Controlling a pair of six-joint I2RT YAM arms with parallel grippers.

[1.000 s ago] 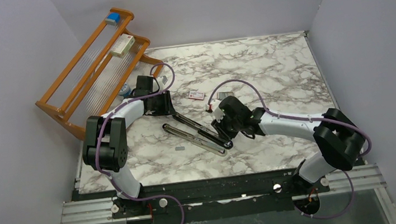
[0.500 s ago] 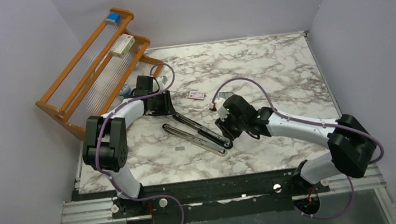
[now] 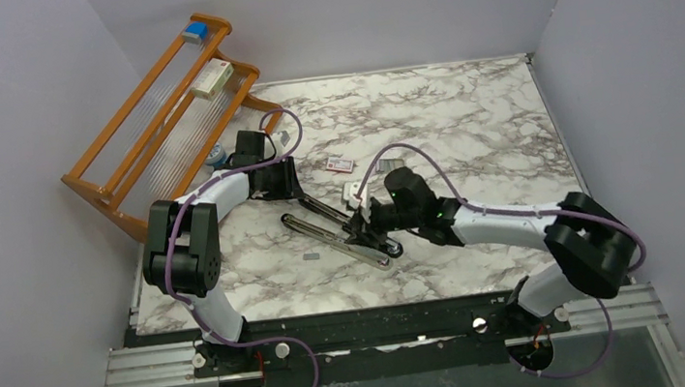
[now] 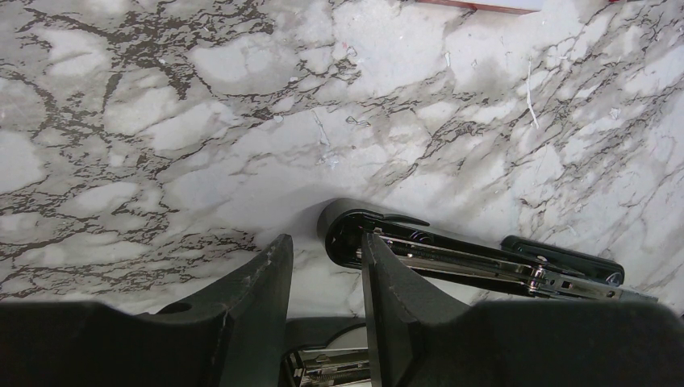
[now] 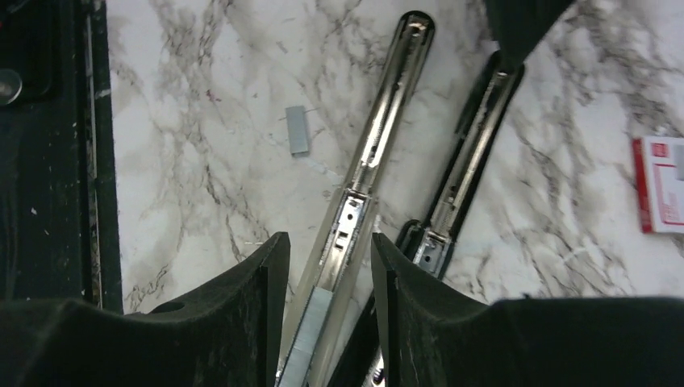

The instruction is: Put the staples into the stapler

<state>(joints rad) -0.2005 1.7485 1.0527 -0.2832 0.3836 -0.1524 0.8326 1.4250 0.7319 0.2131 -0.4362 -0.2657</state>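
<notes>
A black stapler (image 3: 326, 211) and a silver-grey one lie swung open side by side on the marble. My left gripper (image 3: 291, 190) is part open around the black stapler's free end; the left wrist view shows the stapler (image 4: 452, 254) running off to the right of the left gripper (image 4: 323, 242). My right gripper (image 3: 369, 227) hangs over the silver-grey stapler's near end. In the right wrist view my right gripper (image 5: 324, 238) is open astride the silver-grey stapler, and a strip of staples (image 5: 310, 339) lies in its rail between the fingers.
A loose staple strip (image 3: 310, 254) lies on the marble left of the silver-grey stapler. The red-and-white packet (image 3: 339, 163) sits behind the staplers. A wooden rack (image 3: 154, 108) at the back left carries a white-and-green box (image 3: 211, 79). Walls close in on both sides.
My right gripper has swung left and turned to lie along the silver-grey stapler's near end, and its jaws have widened a little. The left arm and the staplers have not moved.
</notes>
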